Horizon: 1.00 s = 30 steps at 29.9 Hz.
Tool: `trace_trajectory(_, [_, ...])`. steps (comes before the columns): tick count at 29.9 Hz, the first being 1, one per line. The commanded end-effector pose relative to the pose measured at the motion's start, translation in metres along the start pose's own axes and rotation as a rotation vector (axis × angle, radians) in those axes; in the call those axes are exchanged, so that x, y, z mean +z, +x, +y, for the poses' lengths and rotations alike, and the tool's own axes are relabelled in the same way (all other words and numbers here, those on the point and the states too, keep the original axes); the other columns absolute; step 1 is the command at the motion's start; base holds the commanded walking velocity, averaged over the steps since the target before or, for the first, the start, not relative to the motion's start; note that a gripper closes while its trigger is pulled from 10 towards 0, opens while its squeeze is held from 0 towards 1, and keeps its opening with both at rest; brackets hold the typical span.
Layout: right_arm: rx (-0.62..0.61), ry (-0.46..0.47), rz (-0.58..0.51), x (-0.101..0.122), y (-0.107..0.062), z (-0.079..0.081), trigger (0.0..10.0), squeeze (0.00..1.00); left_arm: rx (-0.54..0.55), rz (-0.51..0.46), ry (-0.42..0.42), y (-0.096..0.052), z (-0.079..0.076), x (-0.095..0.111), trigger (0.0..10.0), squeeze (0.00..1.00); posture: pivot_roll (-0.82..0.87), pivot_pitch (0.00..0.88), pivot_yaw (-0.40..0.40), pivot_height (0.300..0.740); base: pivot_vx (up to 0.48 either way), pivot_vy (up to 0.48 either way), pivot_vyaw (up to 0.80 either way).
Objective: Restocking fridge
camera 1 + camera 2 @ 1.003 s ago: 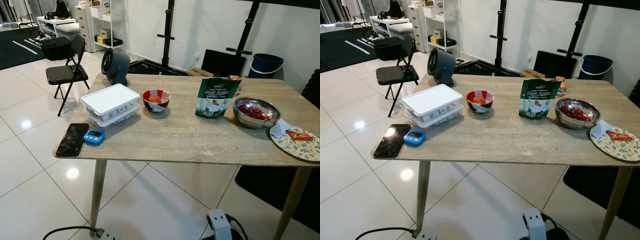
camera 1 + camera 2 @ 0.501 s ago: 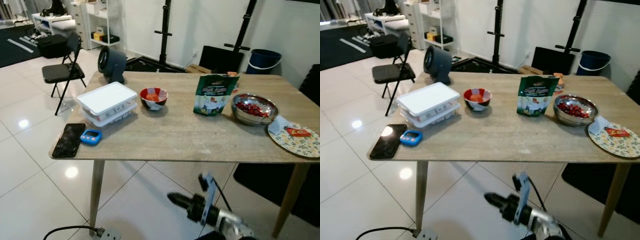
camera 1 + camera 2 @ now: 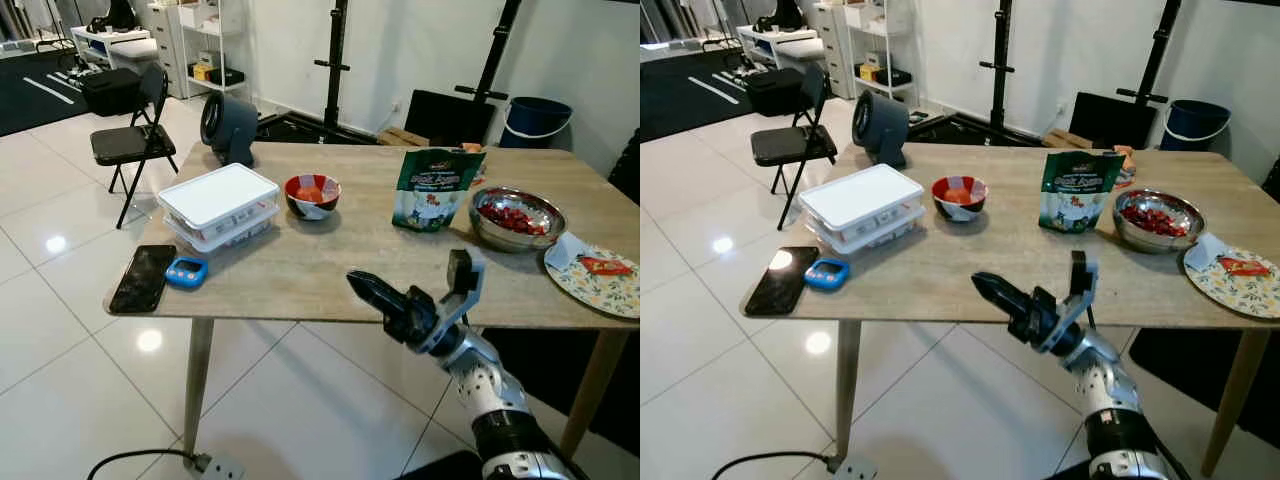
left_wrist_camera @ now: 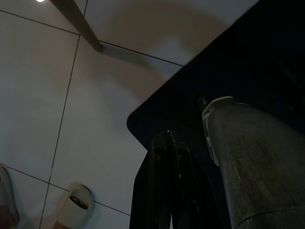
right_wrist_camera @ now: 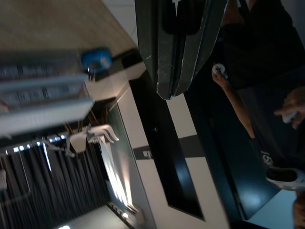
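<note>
Left eye view has the right gripper raised in front of the table edge, black fingers pressed together, holding nothing. Up on the table wait the white lidded container, the small bowl, the green snack bag and the steel bowl of red fruit, all untouched. Left gripper hangs low over the floor, fingers together too. Risk from here: reaching in with closed fingers could shove the light upright bag over or knock the bowl.
</note>
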State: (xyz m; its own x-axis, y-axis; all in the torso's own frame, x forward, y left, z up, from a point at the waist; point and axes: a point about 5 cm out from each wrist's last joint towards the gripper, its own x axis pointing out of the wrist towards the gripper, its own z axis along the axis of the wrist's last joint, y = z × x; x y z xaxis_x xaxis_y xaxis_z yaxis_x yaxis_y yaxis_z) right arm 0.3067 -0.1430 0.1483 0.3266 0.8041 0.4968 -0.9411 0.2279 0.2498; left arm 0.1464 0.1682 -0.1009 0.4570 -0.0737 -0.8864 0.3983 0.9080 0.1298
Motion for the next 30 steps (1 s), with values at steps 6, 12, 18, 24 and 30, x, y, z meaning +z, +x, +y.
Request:
trace_trajectory(6, [-0.258, -0.035, 0.363, -0.048, -0.044, -0.012, 10.0, 0.0, -0.016, 0.064, 0.006, -0.003, -0.004, -0.019, 10.0, 0.0, 0.0, 0.0, -0.036, 0.74, 0.0, 0.0, 0.0])
trace_trajectory(12, [-0.35, -0.012, 0.629, -0.083, -0.083, -0.003, 10.0, 0.0, -0.014, 0.072, 0.006, -0.004, -0.002, -0.023, 10.0, 0.0, 0.0, 0.0, -0.029, 0.74, 0.0, 0.0, 0.0])
trace_trajectory(18, [-0.451, 0.008, 0.869, -0.114, -0.11, 0.008, 10.0, 0.0, -0.014, 0.069, 0.019, -0.005, 0.0, -0.024, 10.0, 0.0, 0.0, 0.018, -0.026, 0.74, 0.0, 0.0, 0.0])
trace_trajectory(24, [-0.735, -0.047, 1.064, -0.139, -0.142, 0.011, 10.0, 0.0, 0.023, -0.006, 0.016, -0.003, 0.012, -0.006, 10.0, 0.0, 0.03, 0.058, -0.039, 0.74, 0.0, 0.0, 0.0])
trace_trajectory(30, [-0.881, -0.105, 1.083, -0.13, -0.156, 0.003, 10.0, 0.0, 0.044, -0.08, 0.057, -0.001, 0.023, 0.016, 10.0, 0.0, 0.03, 0.08, 0.001, 0.74, 0.0, 0.0, 0.0])
